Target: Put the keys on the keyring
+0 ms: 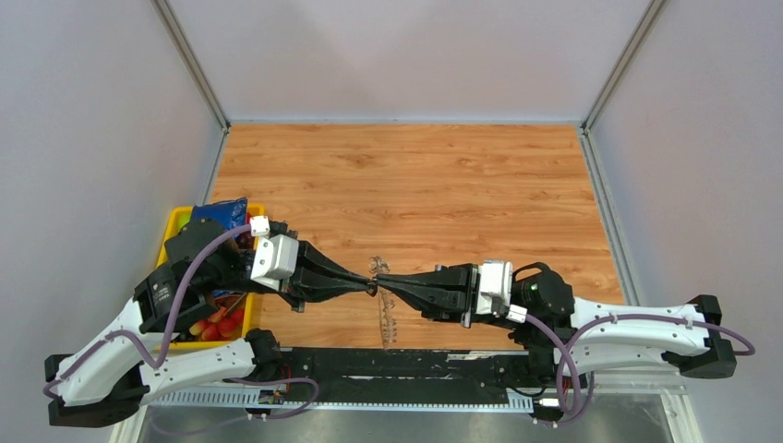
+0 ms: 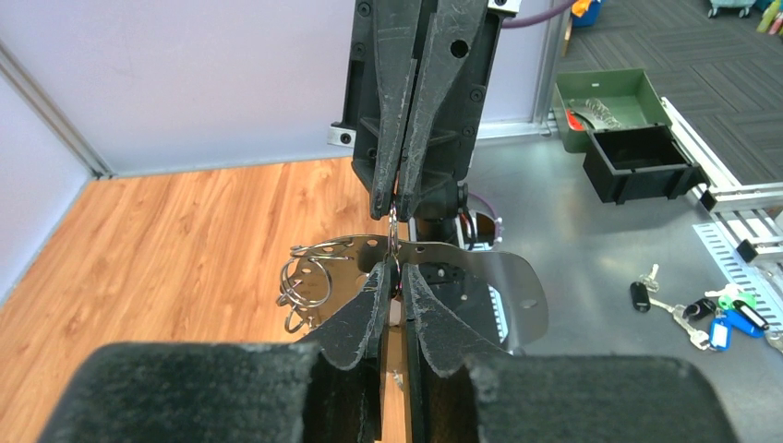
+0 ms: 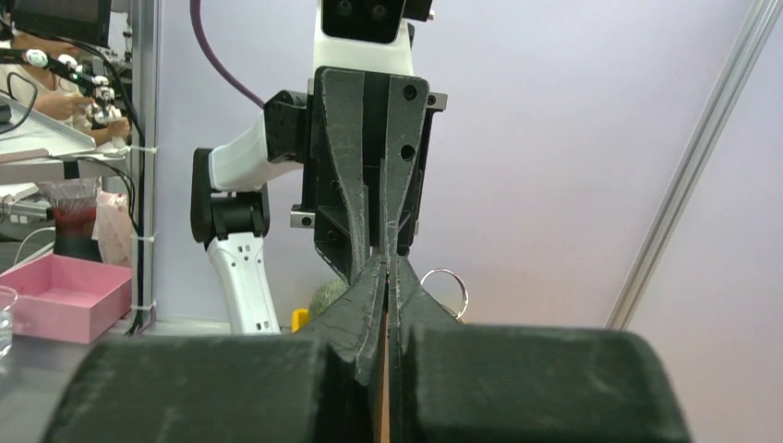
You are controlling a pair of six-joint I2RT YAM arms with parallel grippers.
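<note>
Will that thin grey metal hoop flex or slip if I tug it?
The thin grey metal hoop looks like a flat thin strip, so probably springy. Bare shiny metal may slip. The small wire rings hang loose, likely swinging.

Thin grey keyring (image 2: 343,245), loop-fringed, held aloft

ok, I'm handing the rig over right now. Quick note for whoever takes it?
Left gripper: jaws nearly closed, apparently clamped on the keyring band, held above the table.
Right gripper: jaws shut, tips meeting the left's at a small wire loop; grip on it unclear.
Keys: black-headed key and tagged ones lie on the steel bench off the table.
Done: ring lifted. To do: no key visibly threaded.
</note>
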